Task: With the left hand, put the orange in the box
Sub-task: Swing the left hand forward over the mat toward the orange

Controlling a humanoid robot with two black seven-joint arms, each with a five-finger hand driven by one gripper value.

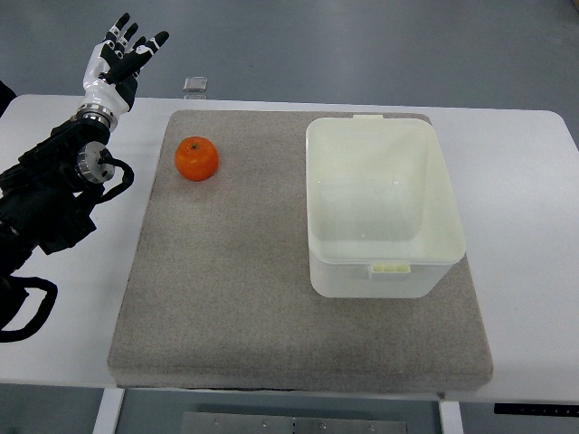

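From my seat I see the orange in the upper left part of the frame, resting on the grey felt mat near that mat's far left corner. It is a round, bright orange fruit with a slightly glossy skin and a small dark dimple at its top, where the stem end faces up toward the camera; it casts a short shadow onto the mat on its lower side. Nothing touches it. To the right of centre stands the box, a pale, translucent white plastic tub with rounded corners, a thick rim and a small tab at both the upper and lower edges. It sits on the right half of the mat, well apart from the orange, and its inside shows only its own smooth floor and walls. The mat lies on a white table, and a small clear object sits at the table's far edge above the orange; I cannot tell what it is. My left hand is in the upper left corner, raised beyond the table's edge, fingers spread apart and holding nothing, its black arm coming in from the left edge.
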